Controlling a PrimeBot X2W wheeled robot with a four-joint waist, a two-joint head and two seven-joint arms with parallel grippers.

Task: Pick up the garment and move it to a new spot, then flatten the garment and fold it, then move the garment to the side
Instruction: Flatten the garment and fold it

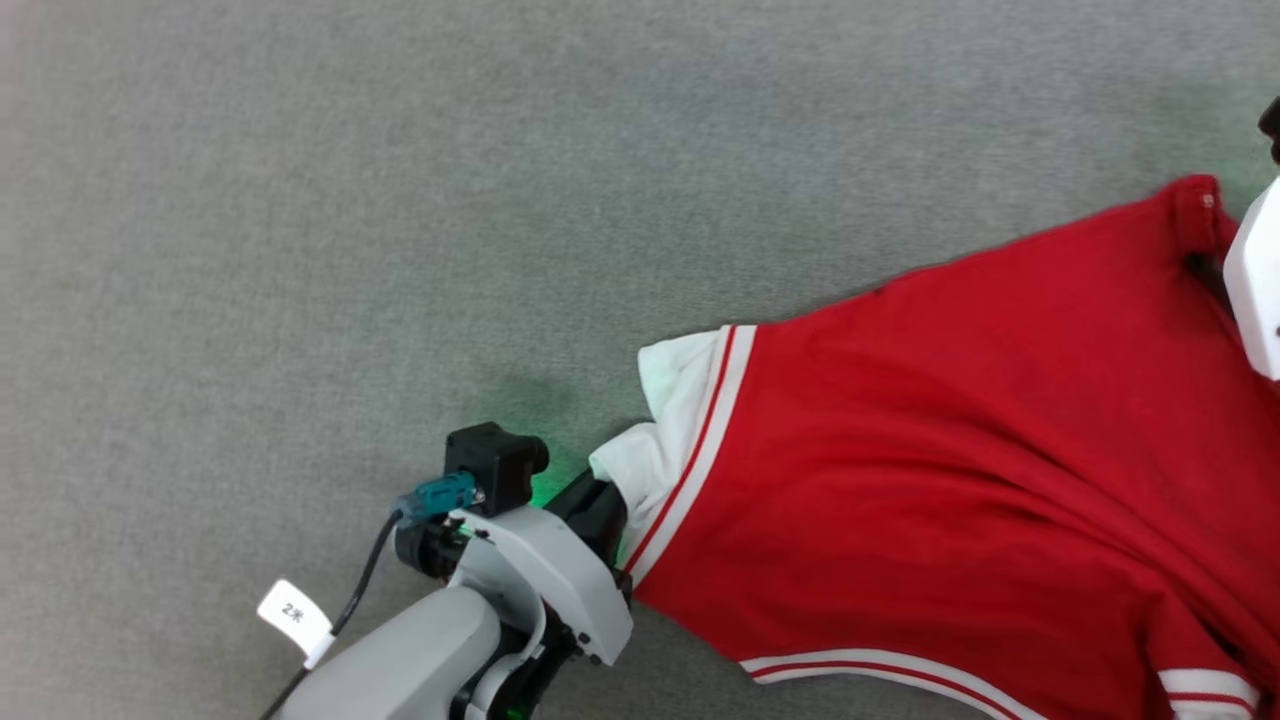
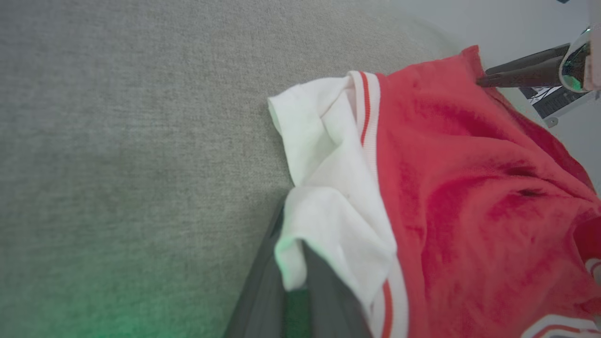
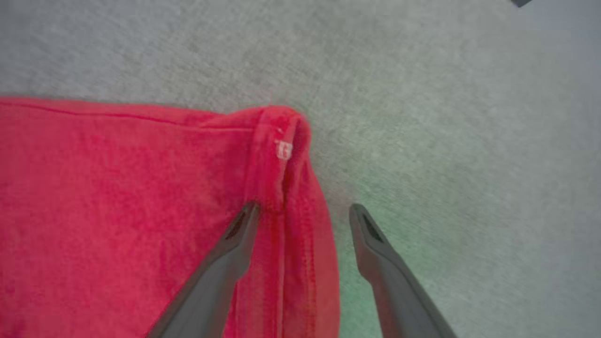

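The red shirt [image 1: 950, 450] lies on the grey counter [image 1: 300, 250] between the two grippers, with long creases running across its body. Its white sleeve [image 2: 324, 188], edged with a red and white stripe, is bunched and folded at the end nearest the left gripper [image 1: 600, 505]. That gripper's jaws are clamped on the sleeve: in the left wrist view a lump of white cloth sits pinched between the two dark fingers and drapes over one of them, hiding its tip.

At the far corner of the shirt, by the hem, the right gripper [image 3: 305, 209] has its jaws apart. One finger rests on the red cloth just inside the hem. The other is over bare counter just beside the shirt's edge, so the folded hem lies between them. A small white tag [image 3: 283, 150] is sewn on the hem just beyond the fingers.

In the head view the pale shell of the right arm [image 1: 1258, 280] covers part of that hem corner. Beside the sleeve, on the left wrist, sit a black camera [image 1: 495, 465] and a dark cable [image 1: 360, 590] carrying a white label [image 1: 292, 612]. A green glow falls on the counter next to the sleeve. Away from the shirt on the sleeve side, the counter is plain grey.
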